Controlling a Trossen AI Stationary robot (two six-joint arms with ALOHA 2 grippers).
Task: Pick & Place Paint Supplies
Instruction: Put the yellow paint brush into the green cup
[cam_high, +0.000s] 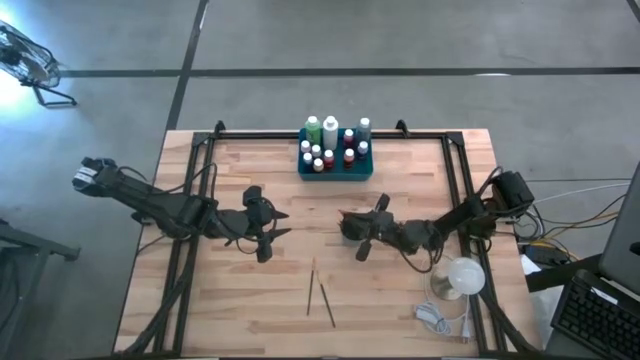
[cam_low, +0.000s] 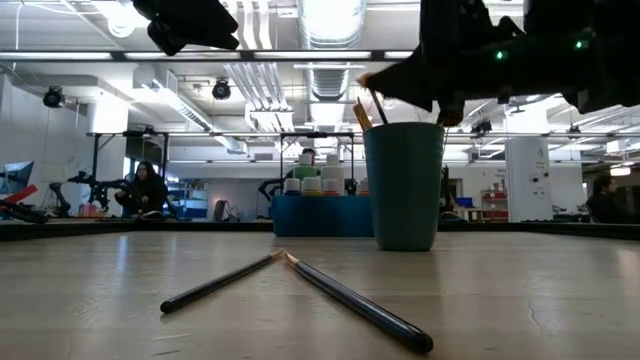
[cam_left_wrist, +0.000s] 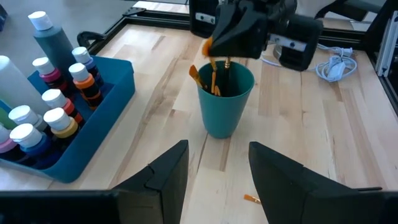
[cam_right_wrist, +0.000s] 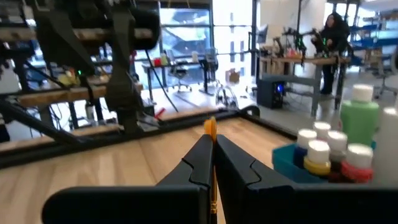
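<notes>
Taking the dark teal round plastic cup (cam_low: 404, 186) as the landmark, two thin, dark-handled paintbrushes (cam_high: 320, 296) lie flat on the pale wooden table (cam_high: 230, 310) nearer the front edge than the cup, their bristle ends almost meeting and their handles spreading apart toward the front. The cup stands upright near the table's middle with several orange-bristled brushes (cam_left_wrist: 213, 79) leaning inside it. Directly above the cup hangs the right gripper (cam_high: 352, 226), its two dark fingers (cam_right_wrist: 202, 163) pressed together on a slim orange-bristled paintbrush (cam_right_wrist: 211, 128) whose handle points down into the cup's mouth. To the cup's left, well apart from it, the left gripper (cam_high: 276, 228) hovers over bare wood facing the cup, its fingers parted with nothing between them. Behind the cup, at the table's far edge, sits the blue rectangular plastic tray (cam_high: 336, 167) filled with small white-capped paint bottles (cam_left_wrist: 55, 121) in pink, red, orange, yellow and blue, alongside taller green, white and grey bottles (cam_high: 330, 130). Beyond the table, in the room behind, a person (cam_low: 148, 187) sits at a bench.
</notes>
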